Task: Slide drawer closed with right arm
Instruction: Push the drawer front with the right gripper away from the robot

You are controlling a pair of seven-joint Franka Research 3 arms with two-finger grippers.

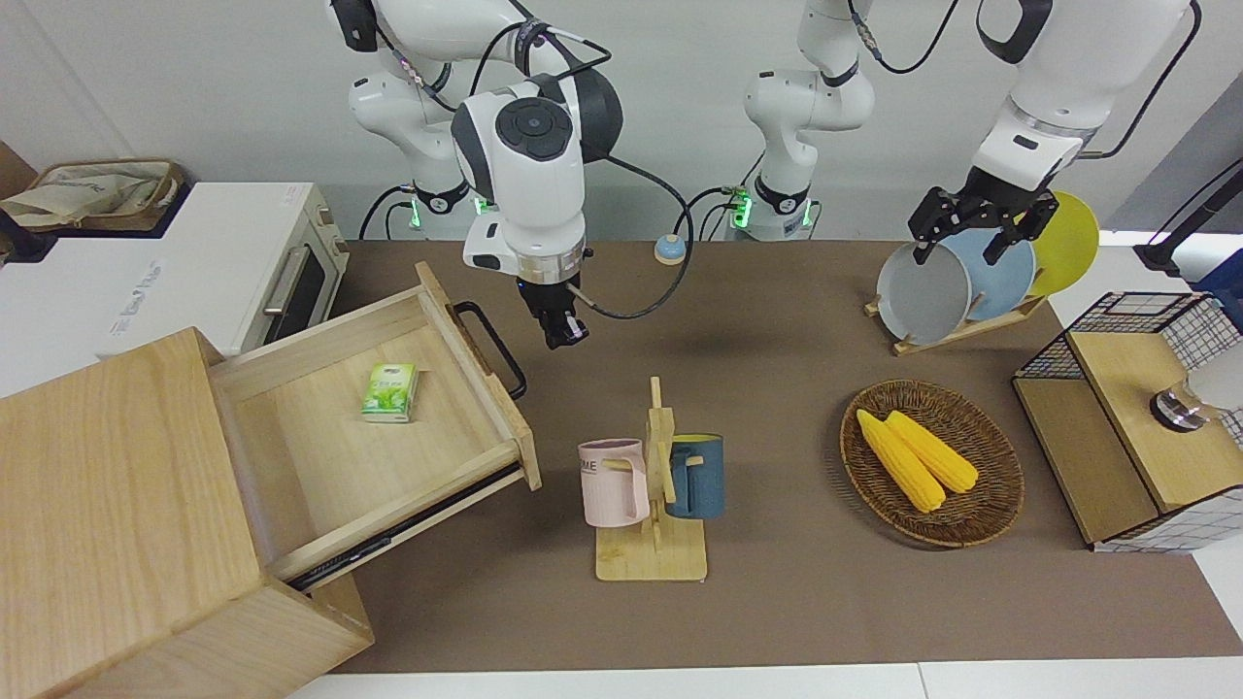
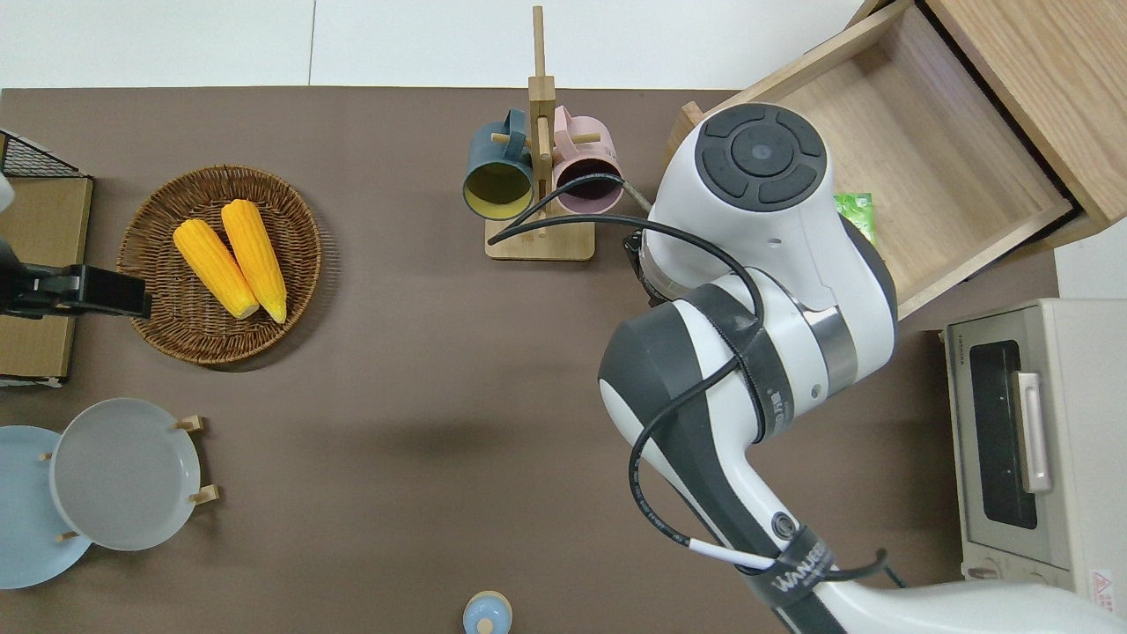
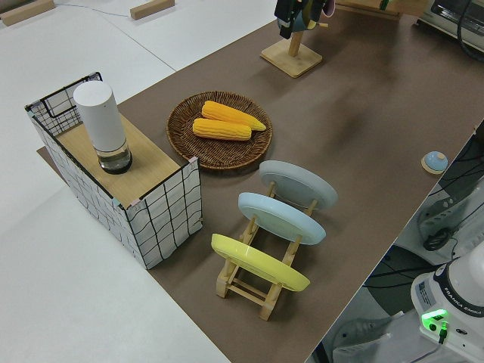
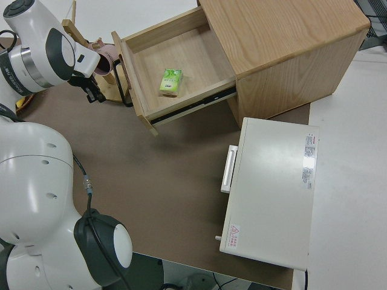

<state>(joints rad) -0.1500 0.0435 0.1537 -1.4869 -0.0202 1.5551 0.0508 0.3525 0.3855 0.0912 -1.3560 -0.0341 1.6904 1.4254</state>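
The right arm (image 2: 757,264) is reaching over the open drawer (image 2: 916,167), partly hiding a green packet (image 2: 856,211) inside.

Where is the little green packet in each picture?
Front view: the green packet lies in the open drawer.
Overhead view: only its edge shows in the drawer, beside the right arm, which hides the rest.
Left side view: not in it.
Right side view: it lies flat in the drawer.
Shared landmark: the drawer's black handle.
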